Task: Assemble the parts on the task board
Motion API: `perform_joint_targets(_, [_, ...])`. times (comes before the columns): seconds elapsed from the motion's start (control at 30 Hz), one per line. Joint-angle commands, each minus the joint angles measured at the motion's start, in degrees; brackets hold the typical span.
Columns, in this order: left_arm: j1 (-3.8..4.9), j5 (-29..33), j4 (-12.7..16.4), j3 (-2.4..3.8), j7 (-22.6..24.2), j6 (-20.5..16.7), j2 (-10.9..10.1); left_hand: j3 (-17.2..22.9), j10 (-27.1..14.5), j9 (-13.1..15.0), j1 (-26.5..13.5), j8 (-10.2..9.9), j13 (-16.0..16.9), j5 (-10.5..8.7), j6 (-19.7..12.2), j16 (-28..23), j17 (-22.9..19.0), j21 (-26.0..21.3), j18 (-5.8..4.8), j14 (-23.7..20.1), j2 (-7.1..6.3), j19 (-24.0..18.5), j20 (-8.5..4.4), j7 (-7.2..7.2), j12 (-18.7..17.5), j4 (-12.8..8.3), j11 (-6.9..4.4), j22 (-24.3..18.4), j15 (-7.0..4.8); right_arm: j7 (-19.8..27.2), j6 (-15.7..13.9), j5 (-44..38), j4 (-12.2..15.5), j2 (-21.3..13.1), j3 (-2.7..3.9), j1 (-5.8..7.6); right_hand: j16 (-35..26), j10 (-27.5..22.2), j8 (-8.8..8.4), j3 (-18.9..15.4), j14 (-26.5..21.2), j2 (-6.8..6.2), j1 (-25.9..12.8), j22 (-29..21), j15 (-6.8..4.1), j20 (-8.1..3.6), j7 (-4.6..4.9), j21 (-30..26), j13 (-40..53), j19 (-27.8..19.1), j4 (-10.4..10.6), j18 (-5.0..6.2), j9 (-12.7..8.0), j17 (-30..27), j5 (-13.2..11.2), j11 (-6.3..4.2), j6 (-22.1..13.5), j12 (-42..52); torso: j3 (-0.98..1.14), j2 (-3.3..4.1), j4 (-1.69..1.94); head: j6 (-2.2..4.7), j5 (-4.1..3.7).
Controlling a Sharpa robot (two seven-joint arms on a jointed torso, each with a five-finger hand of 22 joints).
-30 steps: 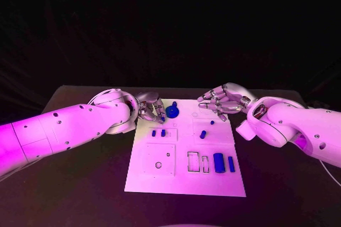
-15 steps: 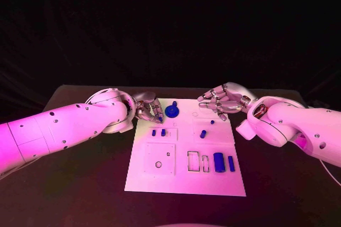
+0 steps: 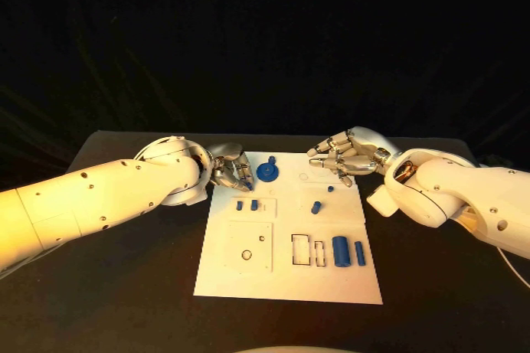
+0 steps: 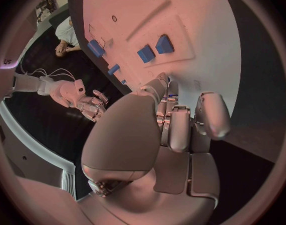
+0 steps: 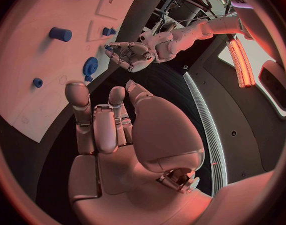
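Note:
The white task board (image 3: 289, 280) lies in the middle of the table. A round blue part (image 3: 267, 170) stands near its far edge and also shows in the right wrist view (image 5: 89, 65). My left hand (image 3: 232, 171) hovers just left of it, fingers curled, and seems to pinch a small blue part (image 4: 170, 79) at its fingertips. My right hand (image 3: 345, 157) hangs over the board's far right corner with loosely bent fingers (image 5: 77, 101) and nothing in them. Two small blue pegs (image 3: 247, 205) stand in a recess below my left hand.
Further blue parts are on the board: a short peg (image 3: 316, 207), a tiny one (image 3: 330, 189), a thick cylinder (image 3: 340, 251) and a thin bar (image 3: 359, 252) beside empty slots (image 3: 300, 248). A square recess (image 3: 250, 246) lies at the near left. Black table (image 3: 122, 292) surrounds the board.
My left hand has barely moved and is still just left of the round blue part. The right hand has hardly moved.

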Motion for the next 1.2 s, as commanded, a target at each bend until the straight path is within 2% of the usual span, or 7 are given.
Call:
perform_joint_targets(0.03, [0.00, -0.74, -0.09, -0.02, 0.18, 1.15, 0.29, 0.29, 0.43, 0.06, -0.40, -0.18, 0.08, 0.20, 0.39, 0.16, 0.00, 0.10, -1.10, 0.62, 0.02, -0.39, 0.08, -0.01, -0.28, -0.04, 0.05, 0.10, 0.18, 0.58, 0.32, -0.16, 0.06, 0.05, 0.00, -0.04, 0.07, -0.15, 0.32, -0.23, 2.08, 0.52, -0.13, 0.07, 0.22, 0.01, 0.16, -0.14, 0.06, 0.35, 0.16, 0.74, 0.07, 0.09, 0.37, 0.07, -0.30, 0.28, -0.02, 0.00, -0.04, -0.01, 0.03])
perform_joint_targets(0.7, [-0.04, -0.81, -0.86, -0.11, 0.15, 1.78, 1.22, 0.29, 0.43, 0.06, -0.40, -0.18, 0.08, 0.20, 0.39, 0.16, 0.00, 0.10, -1.10, 0.62, 0.02, -0.39, 0.08, -0.01, -0.28, -0.04, 0.05, 0.10, 0.18, 0.52, 0.43, -0.16, 0.06, 0.11, 0.00, -0.04, 0.07, -0.15, 0.32, -0.23, 2.08, 0.52, -0.13, 0.07, 0.22, 0.01, 0.16, -0.14, 0.06, 0.35, 0.16, 0.74, 0.07, 0.09, 0.37, 0.07, -0.30, 0.28, -0.01, 0.02, -0.01, -0.26, 0.06])
perform_joint_targets(1.2, [-0.07, -0.81, -1.66, -0.44, 0.34, 3.01, 1.92, 0.39, 0.63, 0.10, -0.51, -0.18, 0.13, 0.21, 0.58, 0.19, -0.03, 0.19, -1.11, 0.61, -0.04, -0.39, 0.09, -0.07, -0.33, -0.10, -0.01, 0.20, 0.15, 0.53, 0.75, -0.06, 0.07, 0.10, 0.00, -0.04, 0.07, -0.15, 0.32, -0.23, 2.08, 0.52, -0.13, 0.07, 0.22, 0.01, 0.16, -0.14, 0.06, 0.35, 0.16, 0.74, 0.07, 0.09, 0.37, 0.07, -0.30, 0.28, 0.00, 0.01, -0.03, -0.32, 0.22])
